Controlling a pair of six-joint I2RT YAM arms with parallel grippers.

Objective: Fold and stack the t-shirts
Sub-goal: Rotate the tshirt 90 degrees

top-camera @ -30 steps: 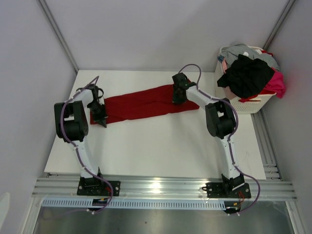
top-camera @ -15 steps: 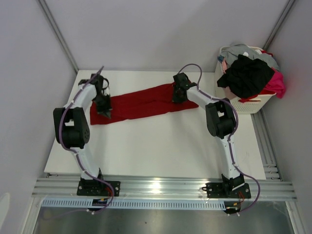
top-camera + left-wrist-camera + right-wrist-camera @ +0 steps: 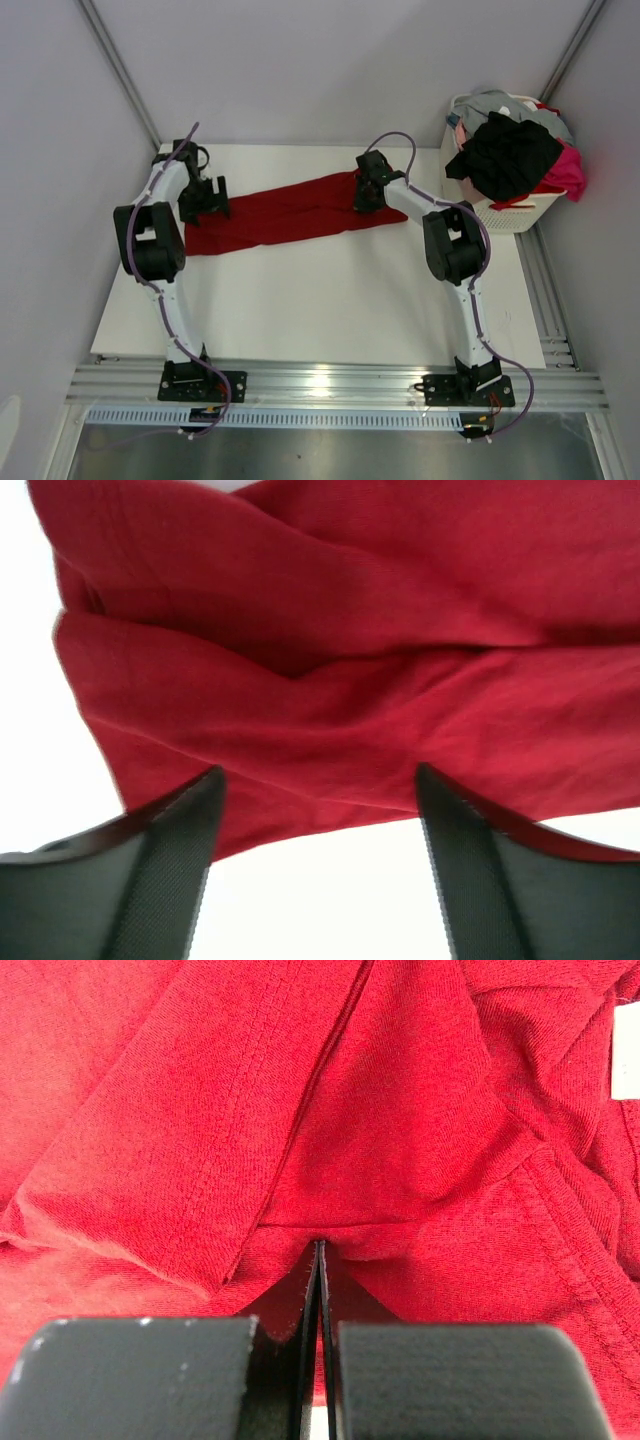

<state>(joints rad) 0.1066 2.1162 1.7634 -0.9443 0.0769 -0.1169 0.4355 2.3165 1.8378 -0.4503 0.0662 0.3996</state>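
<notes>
Dark red t-shirt (image 3: 280,215): one small white tag (image 3: 625,1050) on it, glimpsed only at the margin of the right wrist view, with no lettering legible. No brand mark or writing readable anywhere else.

One such shirt on the table (image 3: 330,300), folded lengthwise into a long band with soft creases and overlapping layers. Laid across the far half, left end close to the left edge, right end slanting up toward the far edge.

Two arms, one at each end of the band. Right pincer (image 3: 365,195) down on the right end, clamped tight, with a fold of red cloth (image 3: 380,1110) nipped in the slit between its two fingers (image 3: 150,1370). Left pincer (image 3: 205,198) over the left end, spread wide, gripping nothing. Red cloth (image 3: 350,680) and bare white tabletop visible in the gap between its two dark fingers (image 3: 170,860).

Just off the far right corner, one white basket (image 3: 520,215), heaped full. Uppermost, one black garment (image 3: 505,155). One pink garment (image 3: 568,175) spilling over the right side, one grey garment (image 3: 490,100) at the back. Anything buried beneath too hidden to count.
</notes>
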